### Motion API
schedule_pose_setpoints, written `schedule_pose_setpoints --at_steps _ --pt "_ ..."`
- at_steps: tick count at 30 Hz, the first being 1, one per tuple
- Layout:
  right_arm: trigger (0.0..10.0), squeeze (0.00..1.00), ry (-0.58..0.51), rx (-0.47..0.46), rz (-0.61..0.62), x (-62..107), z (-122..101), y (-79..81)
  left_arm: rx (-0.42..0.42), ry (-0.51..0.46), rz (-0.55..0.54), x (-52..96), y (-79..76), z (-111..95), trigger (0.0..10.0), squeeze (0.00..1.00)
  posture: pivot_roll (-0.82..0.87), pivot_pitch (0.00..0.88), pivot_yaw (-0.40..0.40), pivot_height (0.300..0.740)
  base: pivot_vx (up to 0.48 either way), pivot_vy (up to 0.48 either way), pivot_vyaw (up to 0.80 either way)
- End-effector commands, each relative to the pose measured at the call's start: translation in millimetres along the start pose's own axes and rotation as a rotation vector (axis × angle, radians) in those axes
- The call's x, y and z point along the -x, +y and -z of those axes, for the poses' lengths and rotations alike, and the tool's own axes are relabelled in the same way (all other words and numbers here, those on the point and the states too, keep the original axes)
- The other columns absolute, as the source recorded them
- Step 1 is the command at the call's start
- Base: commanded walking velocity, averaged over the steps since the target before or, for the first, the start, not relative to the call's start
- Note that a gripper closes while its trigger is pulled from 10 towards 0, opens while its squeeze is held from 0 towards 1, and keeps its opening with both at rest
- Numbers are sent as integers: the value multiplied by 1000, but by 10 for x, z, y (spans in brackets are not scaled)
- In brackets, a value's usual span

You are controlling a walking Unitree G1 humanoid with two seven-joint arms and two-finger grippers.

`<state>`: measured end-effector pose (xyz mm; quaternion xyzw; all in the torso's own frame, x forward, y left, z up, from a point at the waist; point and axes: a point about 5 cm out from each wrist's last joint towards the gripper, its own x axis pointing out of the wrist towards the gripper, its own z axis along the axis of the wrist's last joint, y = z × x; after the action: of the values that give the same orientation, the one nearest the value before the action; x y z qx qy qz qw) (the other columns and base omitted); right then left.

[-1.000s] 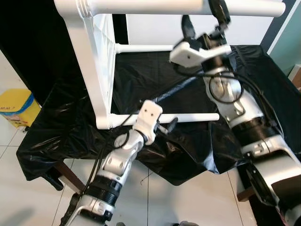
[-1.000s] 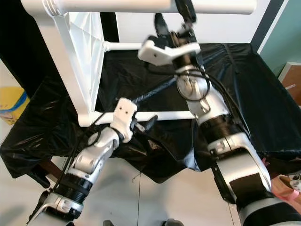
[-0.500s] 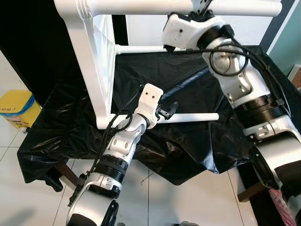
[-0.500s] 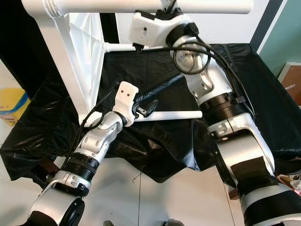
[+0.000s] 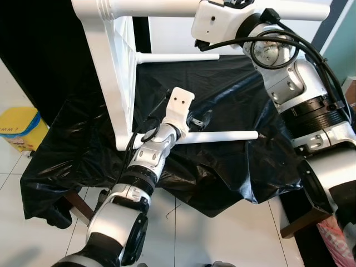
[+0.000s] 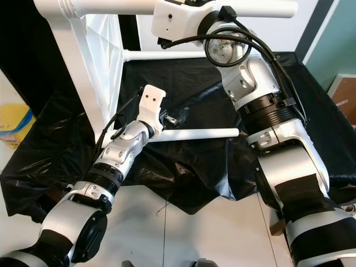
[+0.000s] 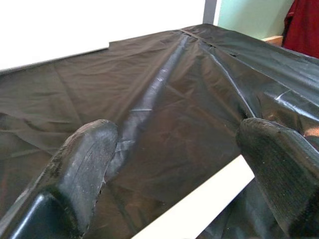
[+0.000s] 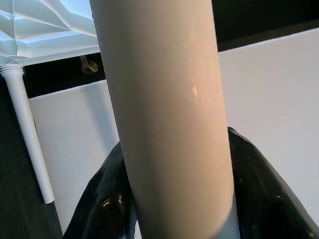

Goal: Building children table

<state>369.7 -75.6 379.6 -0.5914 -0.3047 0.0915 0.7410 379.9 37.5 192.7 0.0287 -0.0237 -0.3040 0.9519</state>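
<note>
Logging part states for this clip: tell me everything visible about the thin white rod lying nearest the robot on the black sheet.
The thin white rod is a smooth, round, plastic-looking bar. It runs level across the black plastic sheet, one end at the foot of the white table frame's upright post, the other free. The left gripper hovers open just over it, its fingers apart, the rod beneath them.

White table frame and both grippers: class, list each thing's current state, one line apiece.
White table frame: tipped on its side on the black sheet.
Thick top leg: clasped by the right gripper.
Thin lower leg: not gripped.
Left gripper: open above that leg.
</note>
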Motion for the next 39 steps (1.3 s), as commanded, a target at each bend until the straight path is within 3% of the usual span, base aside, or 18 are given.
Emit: schedule_pose_setpoints --at_steps 1,2,4,7,8,9,11,12,13,14,18,19,21,23,28,30,32,39 --pt "10000 0 -13 -65 14 -14 -42 -72 19 7 -219 3 126 19 10000 0 -236 31 4 740 0 0 0" --pt "10000 0 -13 -65 14 -14 -42 -72 19 7 -219 3 126 19 10000 0 -236 31 4 740 0 0 0" --pt "10000 0 42 -180 -17 -7 19 -67 65 28 -312 15 269 41 10000 0 -237 33 2 740 0 0 0" --pt "10000 0 66 -252 -23 2 42 -66 84 37 -364 31 341 56 10000 0 -240 34 -2 740 0 0 0" --pt "10000 0 95 -376 5 17 69 -94 97 45 -418 53 411 71 10000 0 -242 36 -5 740 0 0 0" --pt "10000 0 95 -376 5 17 69 -94 97 45 -418 53 411 71 10000 0 -242 36 -5 740 0 0 0" --pt "10000 0 135 -556 79 56 113 -171 97 45 -489 86 509 74 10000 0 -242 36 -8 740 0 0 0" --pt "10000 0 135 -556 79 56 113 -171 97 45 -489 86 509 74 10000 0 -242 36 -8 740 0 0 0" --pt "10000 0 144 -616 100 72 128 -195 102 45 -507 96 537 73 10000 0 -242 36 -8 740 0 0 0" --pt "10000 0 150 -731 166 129 154 -289 102 46 -542 118 610 58 10000 0 -241 40 -13 740 0 0 0" --pt "10000 0 134 -832 231 190 169 -387 97 47 -571 135 675 33 10000 0 -241 41 -11 740 0 0 0" --pt "10000 0 101 -906 282 288 194 -490 87 35 -589 135 728 -34 10000 0 -241 42 -10 740 0 0 0" --pt "10000 0 92 -924 306 330 213 -529 81 29 -592 130 742 -65 10000 0 -241 42 -10 740 0 0 0" --pt "10000 0 107 -974 371 469 347 -579 74 -21 -551 65 706 -234 10000 0 -236 43 -8 740 0 0 0" --pt "10000 0 160 -1031 420 699 527 -502 15 -127 -477 -55 579 -563 10000 0 -236 50 6 740 0 0 0" --pt "10000 0 210 -1047 452 861 639 -366 -11 -174 -441 -105 504 -720 10000 0 -235 51 22 740 0 0 0" --pt "10000 0 210 -1047 452 861 639 -366 -11 -174 -441 -105 504 -720 10000 0 -235 51 22 740 0 0 0" --pt "10000 0 354 -1072 507 1216 837 86 -69 -237 -356 -148 384 -907 10000 0 -230 51 40 740 0 0 0"
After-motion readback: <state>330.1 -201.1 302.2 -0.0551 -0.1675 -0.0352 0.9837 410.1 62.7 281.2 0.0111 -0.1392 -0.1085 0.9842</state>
